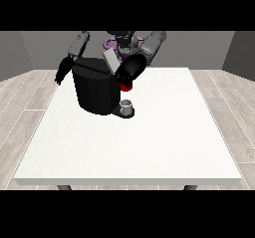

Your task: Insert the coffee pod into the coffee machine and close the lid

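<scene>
Although a small grey thing (127, 104) shaped like a short cup stands on the round base at the foot of the coffee machine (94, 90), it cannot be told for the coffee pod. The machine is a squat black block with smooth, matt sides and a slanted top; a pale grey flap, apparently its lid (111, 60), stands tilted up at its upper corner. A red thing at the machine (126, 86) shows just under the raised flap, directly above the grey cup shape.

The hand at the view's right (128, 71) hangs over that corner, its black bulk touching or just above the red thing; whether its fingers are spread or curled cannot be told. The hand at the view's left (62, 72) hangs beside the machine's left side, near the table's back-left edge, its fingers pointing down and looking straight.

The white table (149, 147) is flat and plain, with the machine set near its back-left part; broad open surface lies towards the near and right edges.
</scene>
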You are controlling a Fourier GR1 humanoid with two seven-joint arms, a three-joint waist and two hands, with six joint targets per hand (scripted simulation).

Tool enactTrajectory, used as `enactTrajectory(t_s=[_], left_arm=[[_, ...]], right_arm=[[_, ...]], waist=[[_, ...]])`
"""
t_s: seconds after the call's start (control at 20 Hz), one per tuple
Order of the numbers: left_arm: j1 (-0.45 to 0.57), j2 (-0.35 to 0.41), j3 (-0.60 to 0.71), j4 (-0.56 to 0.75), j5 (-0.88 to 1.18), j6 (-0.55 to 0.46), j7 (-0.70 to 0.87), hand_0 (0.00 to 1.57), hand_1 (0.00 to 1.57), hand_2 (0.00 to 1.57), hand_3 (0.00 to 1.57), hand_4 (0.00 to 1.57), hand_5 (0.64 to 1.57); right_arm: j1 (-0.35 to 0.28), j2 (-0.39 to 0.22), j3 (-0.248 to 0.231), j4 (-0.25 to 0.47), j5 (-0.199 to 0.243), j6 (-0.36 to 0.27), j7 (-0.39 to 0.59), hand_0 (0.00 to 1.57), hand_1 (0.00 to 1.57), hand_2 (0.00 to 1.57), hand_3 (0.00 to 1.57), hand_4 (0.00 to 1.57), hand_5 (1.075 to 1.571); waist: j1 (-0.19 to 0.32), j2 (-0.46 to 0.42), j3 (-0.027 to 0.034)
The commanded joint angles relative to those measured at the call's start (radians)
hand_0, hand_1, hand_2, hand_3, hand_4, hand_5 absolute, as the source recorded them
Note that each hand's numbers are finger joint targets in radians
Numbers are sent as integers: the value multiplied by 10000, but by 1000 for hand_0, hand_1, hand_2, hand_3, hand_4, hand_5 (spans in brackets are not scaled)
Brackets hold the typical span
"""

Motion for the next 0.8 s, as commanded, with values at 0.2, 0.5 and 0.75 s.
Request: enactTrajectory(t_s=[0.2, 0.5, 0.75], left_arm=[[-99, 381, -136, -37, -413, 582, -652, 925, 925, 982, 695, 0, 1571], [-87, 399, -304, -96, -790, 685, -249, 0, 0, 635, 508, 0, 1571], [215, 864, 13, 233, -718, 1111, -965, 0, 0, 526, 441, 0, 1571]], right_arm=[[-230, 77, 19, 12, 190, -271, -4, 0, 0, 0, 0, 161, 1571], [-22, -50, -141, 251, 151, -241, -193, 0, 0, 0, 0, 202, 1571], [-17, -114, 84, -450, 189, -38, 450, 0, 0, 0, 0, 0, 1571]], waist=[[144, 398, -11], [190, 161, -6], [-61, 173, -16]])
